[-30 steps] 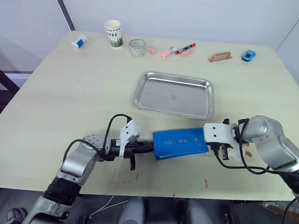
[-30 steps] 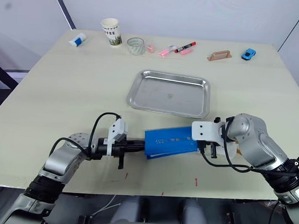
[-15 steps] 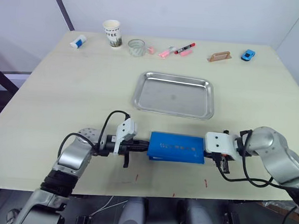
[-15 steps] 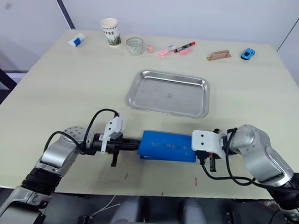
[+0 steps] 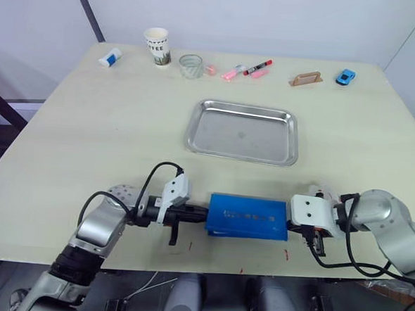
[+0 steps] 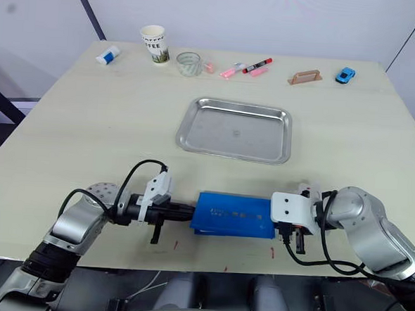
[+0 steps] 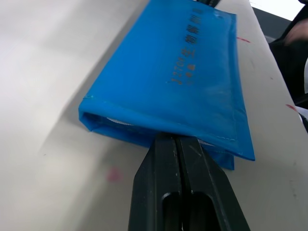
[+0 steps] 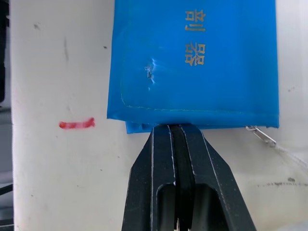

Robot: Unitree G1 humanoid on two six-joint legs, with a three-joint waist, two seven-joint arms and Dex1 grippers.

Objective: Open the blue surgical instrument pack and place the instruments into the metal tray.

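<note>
Lying flat on the table [image 5: 89,134], near its front edge and just in front of the metal tray [image 5: 242,132]: the blue surgical instrument pack [image 5: 248,216], closed. Clamping on the pack's left end, fingers pressed together over its hem: the left end effector [image 7: 179,140]. Pinching the opposite end likewise, fingers together on the blue edge: the right end effector [image 8: 174,128]. Judged as holding both ends to steady and stretch the pouch ahead of opening. Showing beside the right grip: a small metal zipper pull [image 8: 259,134], not yet being held. Standing bare: the tray, no instruments lying in it. Remaining hidden inside the pack: the instruments; only a pale sliver of lining peeking at the left fold. Showing legibly: the lettering on the pack.
</note>
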